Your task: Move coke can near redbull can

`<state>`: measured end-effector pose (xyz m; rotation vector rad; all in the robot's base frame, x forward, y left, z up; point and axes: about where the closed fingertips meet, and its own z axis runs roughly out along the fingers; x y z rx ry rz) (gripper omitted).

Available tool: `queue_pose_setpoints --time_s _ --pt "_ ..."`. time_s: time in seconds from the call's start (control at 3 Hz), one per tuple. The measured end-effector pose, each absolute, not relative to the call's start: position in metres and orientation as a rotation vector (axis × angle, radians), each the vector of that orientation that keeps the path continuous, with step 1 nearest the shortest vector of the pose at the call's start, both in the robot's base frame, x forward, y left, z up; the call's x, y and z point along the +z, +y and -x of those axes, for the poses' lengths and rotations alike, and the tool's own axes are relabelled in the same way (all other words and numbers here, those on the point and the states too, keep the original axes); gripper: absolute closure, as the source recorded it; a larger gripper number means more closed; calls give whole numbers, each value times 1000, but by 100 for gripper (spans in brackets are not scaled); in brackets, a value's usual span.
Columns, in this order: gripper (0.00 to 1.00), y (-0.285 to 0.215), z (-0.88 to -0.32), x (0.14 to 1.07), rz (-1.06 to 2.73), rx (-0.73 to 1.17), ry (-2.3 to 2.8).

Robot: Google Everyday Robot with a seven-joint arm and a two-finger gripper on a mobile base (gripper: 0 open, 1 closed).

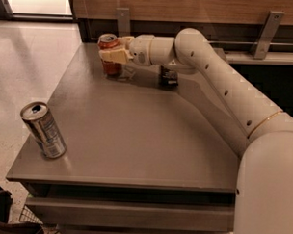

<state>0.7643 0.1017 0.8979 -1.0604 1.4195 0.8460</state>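
The coke can, red with a silver top, stands at the far left back of the table. My gripper is at the can, and its cream fingers are closed around the can's upper body. The arm reaches in from the right. The redbull can, slim, silver and blue with an open top, stands upright near the table's front left corner, far from the coke can.
A small dark object stands on the grey table just under the arm, to the right of the coke can. A wooden wall with metal brackets runs behind the table. Floor lies to the left.
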Motion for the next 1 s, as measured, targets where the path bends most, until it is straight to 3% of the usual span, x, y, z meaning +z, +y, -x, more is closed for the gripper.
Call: queue_pose_setpoints --time_s 1.0 --pt "100 90 -662 950 1097 833 1399"
